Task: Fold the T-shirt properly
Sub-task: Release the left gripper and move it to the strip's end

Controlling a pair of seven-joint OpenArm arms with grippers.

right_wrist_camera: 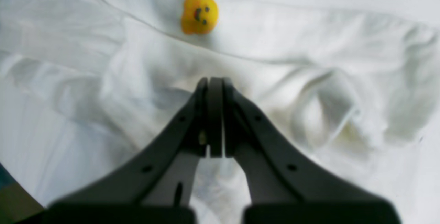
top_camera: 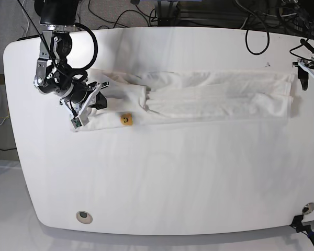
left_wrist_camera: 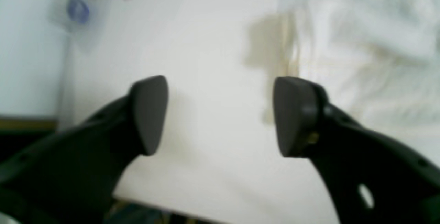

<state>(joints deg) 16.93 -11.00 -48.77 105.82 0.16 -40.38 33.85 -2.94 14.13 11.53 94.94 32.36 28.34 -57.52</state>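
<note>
L gripper [left_wrist_camera: 220, 115] was seen w/ jaws spread wide, nothing between the dark rounded pads [left_wrist_camera: 149, 114], only bare tabletop [left_wrist_camera: 206, 79] behind them; nothing was held or touched. In base view that arm was mostly cut off at the right edge of frame, just beside the T-shirt's right end. R gripper [right_wrist_camera: 215, 114] was seen fully closed, pads pressed flat together w/ no cloth visibly pinched; whether the tips touched the fabric below couldn't be told. The T-shirt [top_camera: 209, 97] was laid as a long narrow band across the far half of the table, left to right in base view, folded lengthwise, plain white side up, soft cotton w/ many creases & a bunched overlap near mid-left. In R wrist view the cloth [right_wrist_camera: 309, 79] was shown rumpled, w/ a folded flap at right. A small yellow smiley-face mark [right_wrist_camera: 199, 13] was seen on the cloth at its near edge by the R gripper; print or loose item couldn't be resolved. Table was smooth, hard, white, rounded corners. L wrist view was blurred: coloured blobs [left_wrist_camera: 79, 9] top-left (blue, orange, pink) were unreadable, shirt edge [left_wrist_camera: 361, 45] at right was soft & washed out. Cables [top_camera: 261, 31] were seen past the far edge.
</note>
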